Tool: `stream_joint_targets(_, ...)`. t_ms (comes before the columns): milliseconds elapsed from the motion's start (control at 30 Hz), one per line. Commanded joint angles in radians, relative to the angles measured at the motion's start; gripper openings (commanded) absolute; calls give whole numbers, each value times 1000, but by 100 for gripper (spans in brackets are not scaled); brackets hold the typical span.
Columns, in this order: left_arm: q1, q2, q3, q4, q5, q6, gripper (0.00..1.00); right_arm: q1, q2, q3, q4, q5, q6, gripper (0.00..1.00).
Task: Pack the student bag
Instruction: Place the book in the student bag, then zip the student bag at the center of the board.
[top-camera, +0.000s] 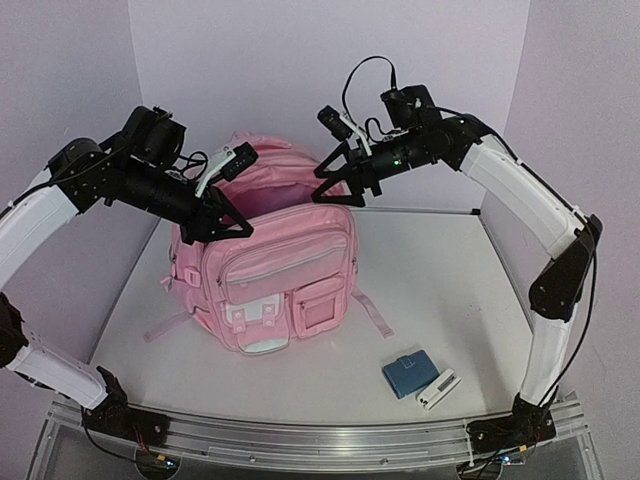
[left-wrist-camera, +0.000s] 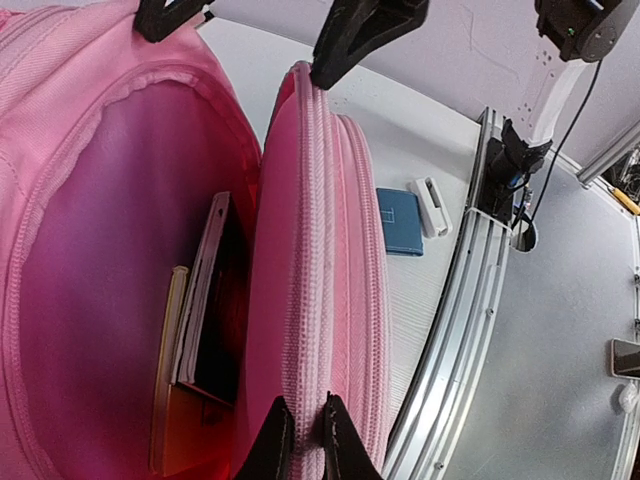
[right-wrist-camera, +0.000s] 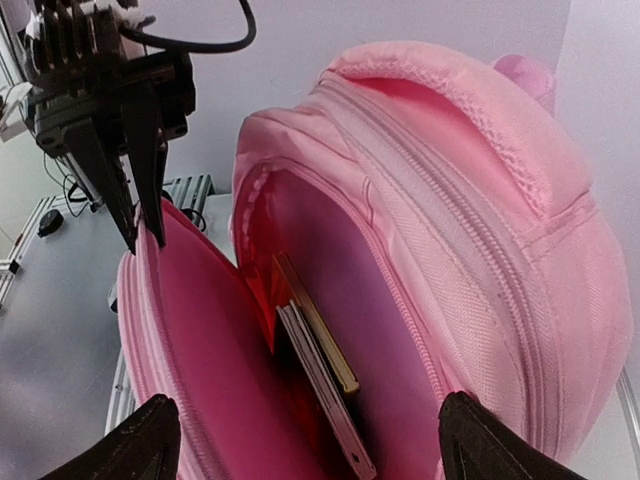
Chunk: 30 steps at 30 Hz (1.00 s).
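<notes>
Your left tool (left-wrist-camera: 305, 402) is clamped on the zip-edged rim of the front panel of the large light-pink fabric backpack (top-camera: 290, 270). In the left wrist view its two black fingers (left-wrist-camera: 272, 445) rise at the bottom centre of the frame, drawn together with the pink rim pinched between them.

Your right tool (right-wrist-camera: 307, 396) stands wide apart. In the right wrist view its fingertips sit at the lower left and lower right of the frame, with the backpack's open mouth between them. In the left wrist view, along the top edge of the frame, one of those fingers touches the top of the front panel's rim. The other is by the back rim at the upper left, and you cannot tell whether it makes contact there.

Between the two tools the main compartment gapes open. Inside it a thin dark-covered book (left-wrist-camera: 205, 300) with white page edges stands on edge. A flat tan-edged book (left-wrist-camera: 168, 350) stands just beside it, against the back lining.

In the overhead view the backpack stands upright at the centre of the white tabletop (top-camera: 440, 290), slightly left, with its zipped pockets facing the bottom of the frame. At the lower right of that frame a blue rectangular case (top-camera: 406, 375) lies flat. A small white oblong object (top-camera: 437, 390) lies just beside the case, and both are well apart from the backpack.
</notes>
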Motion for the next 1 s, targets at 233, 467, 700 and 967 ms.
stream_joint_targets(233,2,-122,-113,164,-202,-27,3,4,-437,-494,563,638,540,98)
stream_joint_targets(467,2,-107,-85,153,-223,-61,43,4,-579,-857,711,616,669,95)
stream_joint_targets(700,2,-93,20,158,-209,-131,65,4,-614,-1095,806,516,702,79)
stream_joint_targets(967,5,-5,223,120,-193,-203,87,9,-541,-1277,954,427,702,63)
